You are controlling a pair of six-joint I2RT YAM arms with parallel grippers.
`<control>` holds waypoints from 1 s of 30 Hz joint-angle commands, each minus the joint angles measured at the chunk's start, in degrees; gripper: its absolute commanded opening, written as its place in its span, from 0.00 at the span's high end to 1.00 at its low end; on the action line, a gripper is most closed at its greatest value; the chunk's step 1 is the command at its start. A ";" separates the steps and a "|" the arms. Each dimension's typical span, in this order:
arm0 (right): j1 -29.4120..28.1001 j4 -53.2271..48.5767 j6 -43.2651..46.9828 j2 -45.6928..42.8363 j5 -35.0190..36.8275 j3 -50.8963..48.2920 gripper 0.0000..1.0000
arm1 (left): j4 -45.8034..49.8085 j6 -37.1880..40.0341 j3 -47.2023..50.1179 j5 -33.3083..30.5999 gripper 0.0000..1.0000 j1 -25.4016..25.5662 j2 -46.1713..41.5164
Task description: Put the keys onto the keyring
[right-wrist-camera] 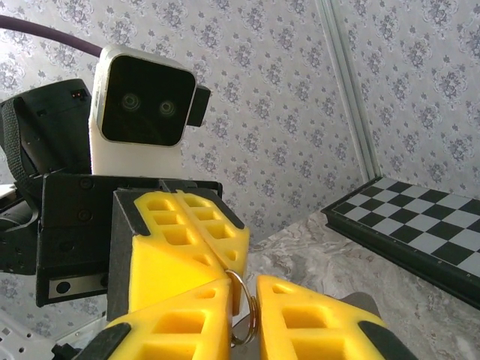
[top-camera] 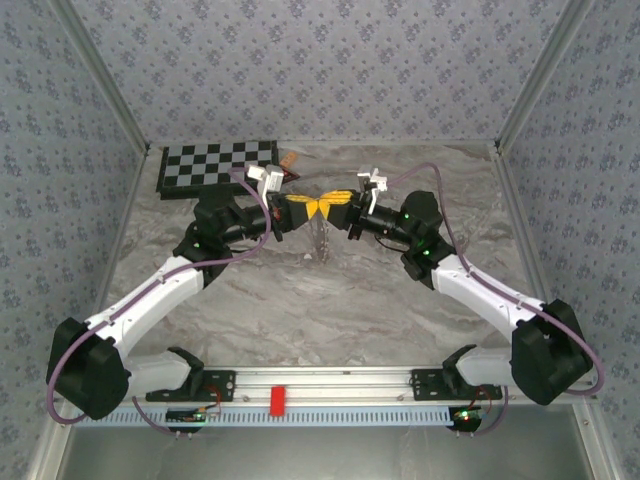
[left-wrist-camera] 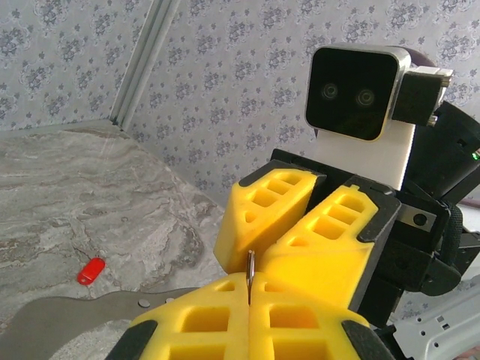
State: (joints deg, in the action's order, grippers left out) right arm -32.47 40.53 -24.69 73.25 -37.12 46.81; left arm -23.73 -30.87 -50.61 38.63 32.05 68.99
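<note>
Spanning the top view, a grey marbled table (top-camera: 330, 300) is seen walled in by patterned panels. The left arm (top-camera: 150, 300) and the right arm (top-camera: 490, 295) are stretched inward over it from their bases, so that their tips meet above the middle of the far half. A black-and-white checkerboard (top-camera: 215, 165) is laid flat at the far left corner. A red rectangular block (top-camera: 277, 398) is seen on the rail between the two bases.

The left gripper (left-wrist-camera: 250, 289) is pressed together on the keyring (left-wrist-camera: 250, 270), which is seen edge-on as a thin metal strip rising from the seam between its yellow fingers. The right gripper (right-wrist-camera: 244, 289) is brought nose to nose with it. A narrow gap is left between the right gripper's fingers, and the ring's loop is seated in that gap against one pad. Whether it is clamped there cannot be told. The ring is thus held in the air between the two tips, and its chain (top-camera: 322, 240) is seen hanging below them.

The key (left-wrist-camera: 91, 270), red-headed and tiny, is left lying on the table, well apart from both grippers.
</note>
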 commanded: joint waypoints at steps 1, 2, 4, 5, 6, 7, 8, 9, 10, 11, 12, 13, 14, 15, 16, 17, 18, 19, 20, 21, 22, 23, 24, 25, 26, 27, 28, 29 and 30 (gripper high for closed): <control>-0.17 2.01 -0.81 0.82 -4.11 2.47 0.88 | -2.05 0.82 -1.70 1.27 1.00 0.55 -0.01; -0.21 2.00 -1.01 1.08 -4.61 2.58 0.90 | -2.05 0.81 -1.71 1.27 1.00 0.48 -0.04; -0.12 2.07 -1.35 1.45 -5.59 2.79 0.95 | -2.11 0.81 -1.64 1.27 1.00 0.47 0.00; -0.14 2.17 -1.50 1.63 -5.90 2.82 0.98 | -2.14 0.81 -1.68 1.28 1.00 0.49 0.00; -0.14 2.41 -1.83 1.79 -6.22 2.73 0.99 | -2.13 0.81 -1.68 1.23 1.00 0.51 -0.03; -0.12 2.88 -2.13 1.88 -6.66 2.59 1.00 | -2.17 0.81 -1.56 1.18 1.00 0.42 0.00; -0.10 3.48 -2.43 1.98 -7.11 2.48 1.00 | -2.16 0.84 -1.59 1.20 1.00 0.48 0.05; 0.03 4.07 -2.92 1.98 -7.43 2.27 1.00 | -2.05 0.90 -1.47 1.10 1.00 0.47 0.02; -0.03 5.00 -3.41 1.98 -7.74 2.04 1.00 | -2.02 1.03 -1.43 0.96 1.00 0.49 -0.01; 0.14 6.05 -4.06 1.98 -8.02 1.81 1.00 | -1.83 1.14 -1.42 0.84 1.00 0.54 -0.01; 0.30 6.90 -4.76 1.93 -8.33 1.56 1.00 | -1.70 1.25 -1.33 0.78 1.00 0.39 -0.05; 0.45 7.61 -5.49 1.93 -8.80 1.56 1.00 | -1.60 1.34 -1.33 0.62 1.00 0.38 -0.01; 0.65 8.33 -6.31 2.07 -9.30 1.56 1.00 | -1.64 1.34 -1.20 0.50 1.00 0.35 -0.03; 0.86 8.95 -6.83 2.15 -9.77 1.45 1.00 | -1.61 1.34 -1.11 0.50 1.00 0.20 0.00; 1.05 9.80 -7.52 2.19 -10.28 1.45 1.00 | -1.63 1.26 -1.03 0.52 1.00 0.09 -0.06; 1.20 10.28 -8.17 2.41 -10.62 1.45 1.00 | -1.74 1.08 -0.94 0.49 1.00 -0.01 -0.09; 1.33 10.59 -8.62 2.47 -10.76 1.44 1.00 | -1.96 0.84 -0.76 0.48 1.00 -0.06 -0.23; 1.52 10.95 -8.92 2.55 -10.65 1.21 1.00 | -2.46 0.45 -0.60 0.56 0.96 -0.14 -0.37; 1.80 11.06 -9.05 2.67 -10.44 1.03 1.00 | -3.28 -0.15 -0.26 0.75 0.91 -0.30 -0.52; 1.91 11.13 -9.03 2.65 -10.26 0.88 1.00 | -3.99 -0.64 0.03 1.01 0.89 -0.40 -0.76; 2.06 11.23 -9.03 2.76 -9.96 0.68 1.00 | -4.55 -1.14 0.20 1.26 0.88 -0.51 -1.05; 2.19 11.32 -9.16 2.77 -9.77 0.56 1.00 | -4.95 -1.54 0.38 1.48 0.86 -0.65 -1.26; 2.37 11.64 -9.35 2.73 -9.65 0.42 1.00 | -5.41 -2.08 0.49 1.82 0.84 -0.79 -1.46; 2.36 11.92 -9.40 2.81 -9.63 0.34 1.00 | -5.94 -2.62 0.68 2.26 0.83 -0.92 -1.62; 2.42 12.10 -9.50 2.85 -9.55 0.31 1.00 | -6.46 -3.14 0.87 2.45 0.82 -1.02 -1.73; 2.41 12.21 -9.55 2.86 -9.55 0.33 1.00 | -6.95 -3.49 1.07 2.66 0.79 -1.14 -1.83; 2.45 12.32 -9.68 2.99 -9.55 0.32 1.00 | -7.49 -4.03 1.24 2.96 0.74 -1.30 -1.92; 2.50 12.59 -9.81 2.98 -9.52 0.22 1.00 | -8.11 -4.62 1.44 3.09 0.70 -1.49 -2.02; 2.47 12.72 -9.93 3.08 -9.55 0.22 1.00 | -8.81 -5.23 1.65 3.18 0.69 -1.72 -2.03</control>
State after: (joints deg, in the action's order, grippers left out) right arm -30.33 49.76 -33.43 76.18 -45.80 47.11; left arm -27.62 -34.04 -49.28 39.86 30.98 68.64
